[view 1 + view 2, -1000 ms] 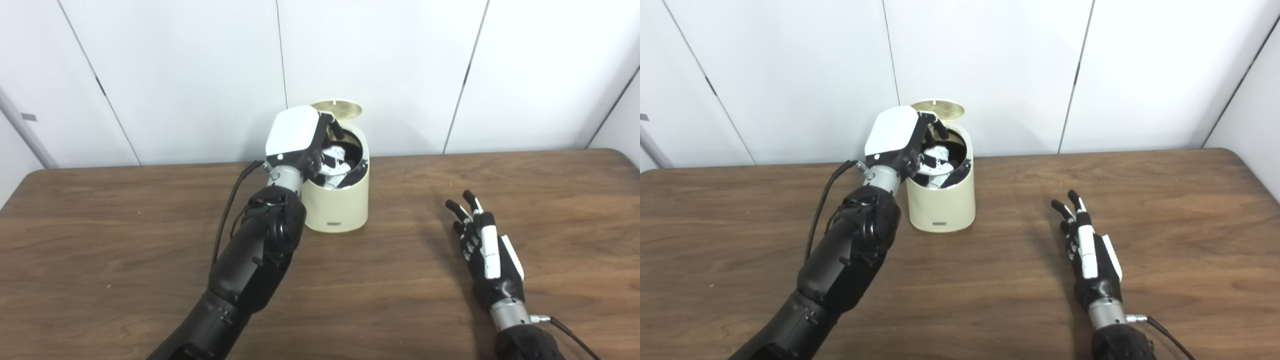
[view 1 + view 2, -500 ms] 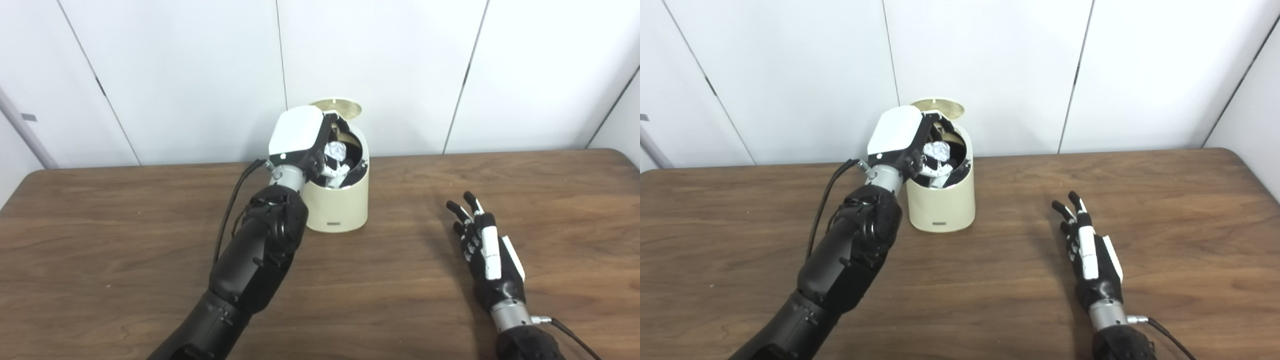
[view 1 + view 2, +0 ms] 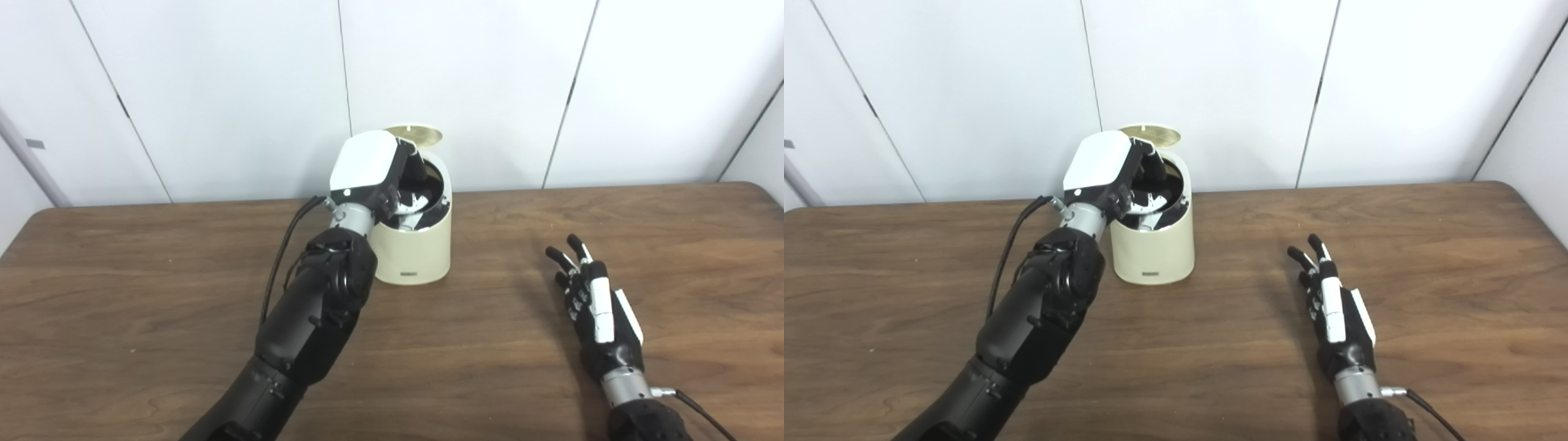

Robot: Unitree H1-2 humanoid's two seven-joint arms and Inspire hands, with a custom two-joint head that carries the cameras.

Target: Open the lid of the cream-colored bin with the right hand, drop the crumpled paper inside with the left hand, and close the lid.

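Sitting at about 12 o'clock on the wood-grain desk (image 3: 153,294), near plain white wall panels (image 3: 233,92), is the rounded cream-colored bin (image 3: 416,251), its round lid (image 3: 413,133) flipped up. Left hand (image 3: 373,171) with its glossy white back blocks the bin's opening, dark fingers (image 3: 1151,166) dipped inside; can't tell if they're curled or loose. Crumpled paper isn't visible. Right hand (image 3: 597,306) lies at 4 o'clock, fingers spread, holding nothing.

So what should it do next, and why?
Probably lift the left hand clear of the cream bin. Its fingers reach into the opening, no paper shows in them, and the lid stands open, so it can't close until the hand leaves.
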